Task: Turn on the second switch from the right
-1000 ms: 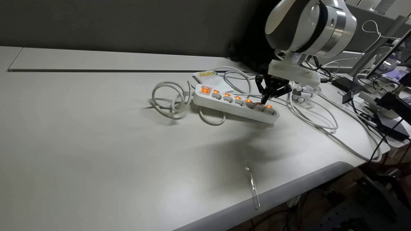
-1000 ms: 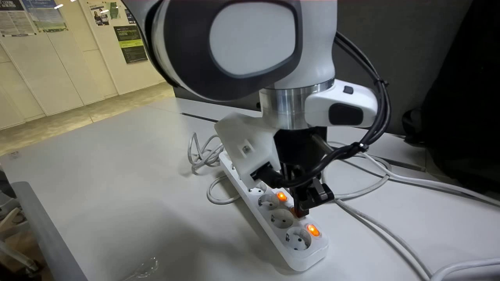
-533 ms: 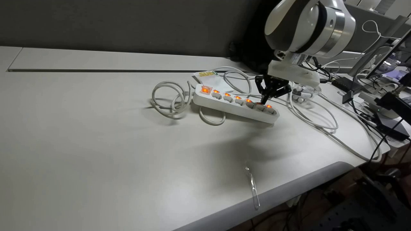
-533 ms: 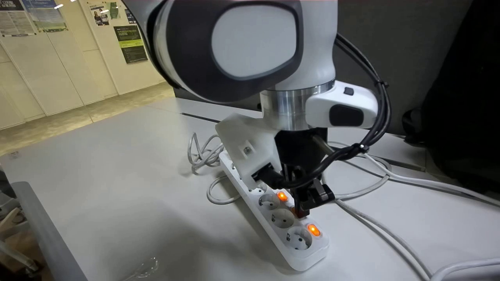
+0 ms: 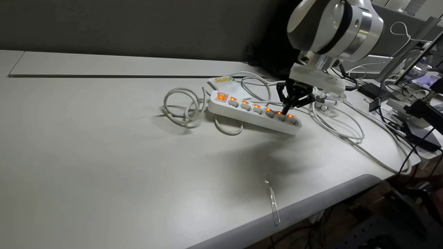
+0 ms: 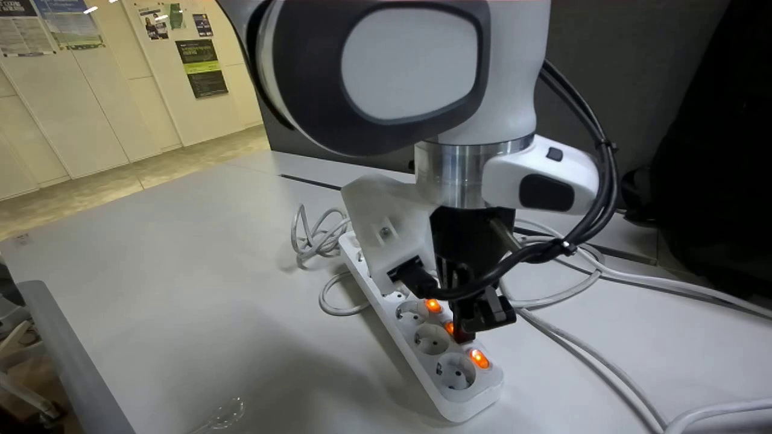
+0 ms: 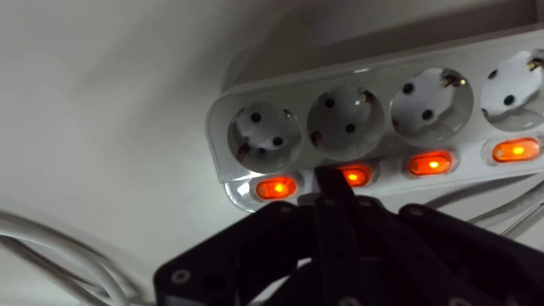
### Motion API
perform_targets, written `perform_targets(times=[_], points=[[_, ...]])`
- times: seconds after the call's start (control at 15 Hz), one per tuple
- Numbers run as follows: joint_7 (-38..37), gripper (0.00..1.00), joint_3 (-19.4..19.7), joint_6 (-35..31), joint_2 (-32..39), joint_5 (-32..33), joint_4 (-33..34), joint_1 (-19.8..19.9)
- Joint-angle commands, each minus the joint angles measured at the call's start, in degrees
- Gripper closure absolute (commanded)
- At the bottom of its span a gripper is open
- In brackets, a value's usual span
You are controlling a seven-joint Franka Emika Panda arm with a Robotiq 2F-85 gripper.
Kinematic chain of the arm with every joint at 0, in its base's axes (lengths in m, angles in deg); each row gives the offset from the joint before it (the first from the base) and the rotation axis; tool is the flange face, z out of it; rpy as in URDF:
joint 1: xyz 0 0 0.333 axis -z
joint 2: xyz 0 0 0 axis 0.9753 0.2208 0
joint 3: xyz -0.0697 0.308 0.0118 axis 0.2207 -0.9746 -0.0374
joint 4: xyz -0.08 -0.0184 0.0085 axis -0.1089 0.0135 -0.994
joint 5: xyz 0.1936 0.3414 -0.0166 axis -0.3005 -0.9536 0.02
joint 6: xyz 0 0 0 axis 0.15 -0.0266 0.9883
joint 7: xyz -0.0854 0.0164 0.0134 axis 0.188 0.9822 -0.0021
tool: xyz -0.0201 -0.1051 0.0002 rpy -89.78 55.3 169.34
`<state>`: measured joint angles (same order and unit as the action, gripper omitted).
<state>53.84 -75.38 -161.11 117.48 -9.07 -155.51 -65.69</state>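
Note:
A white power strip with a row of orange switches lies on the table; it also shows in an exterior view and the wrist view. The second switch from the end glows orange in the wrist view and both exterior views, partly covered by the fingertips. The end switch and the third switch are lit too. My black gripper is shut and empty, its tips at the second switch's side nearest the end switch. Whether they touch it I cannot tell. The gripper also shows in both exterior views.
A coiled white cable lies beside the strip's far end. More white cables loop behind and beside it. A white packet lies behind the strip. A clear plastic utensil lies near the table's front edge.
The second switch looked dark under the fingertips and now glows orange. The arm and gripper have shifted slightly. The strip's near end has shifted slightly too.

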Motion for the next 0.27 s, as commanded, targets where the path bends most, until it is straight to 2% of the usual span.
perform_targets(times=[0.0,0.2], points=[[0.34,1.0,-1.19,4.24,2.38,-2.9,2.55,2.21],[0.57,1.0,-1.48,6.64,2.05,-4.77,2.93,3.07]])
